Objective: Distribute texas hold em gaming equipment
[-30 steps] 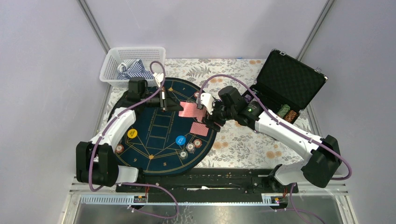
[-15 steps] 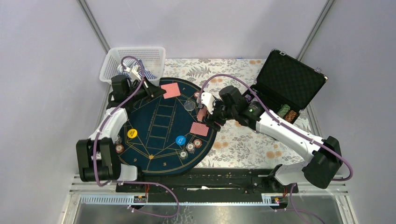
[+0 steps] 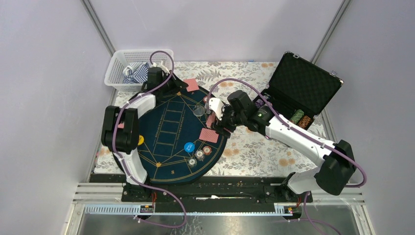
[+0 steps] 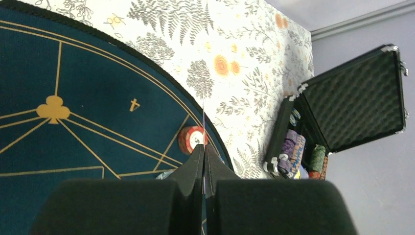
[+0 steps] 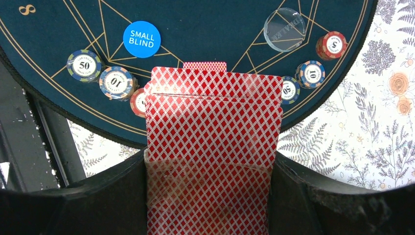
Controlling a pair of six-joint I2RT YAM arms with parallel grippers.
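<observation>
A dark blue round mat (image 3: 166, 132) lies on the floral cloth. My left gripper (image 3: 180, 87) is shut on one red-backed card (image 3: 191, 85) at the mat's far edge. In the left wrist view that card (image 4: 203, 117) shows edge-on between the closed fingers (image 4: 195, 161). My right gripper (image 3: 215, 122) is shut on a deck of red-backed cards (image 5: 213, 127) over the mat's right edge. Two cards lie flat on the mat. Chips (image 5: 117, 82), a blue small-blind disc (image 5: 141, 39) and a clear dealer disc (image 5: 284, 29) lie on the mat.
An open black case (image 3: 298, 93) with chip stacks (image 3: 301, 119) stands at the right. A white basket (image 3: 139, 68) with striped cloth sits at the far left. A yellow disc (image 3: 141, 140) peeks out beside the left arm. A red chip (image 4: 192, 139) lies near the mat's rim.
My left gripper has carried the single card from beside the deck out to the mat's far edge. The right gripper has kept still with the deck.
</observation>
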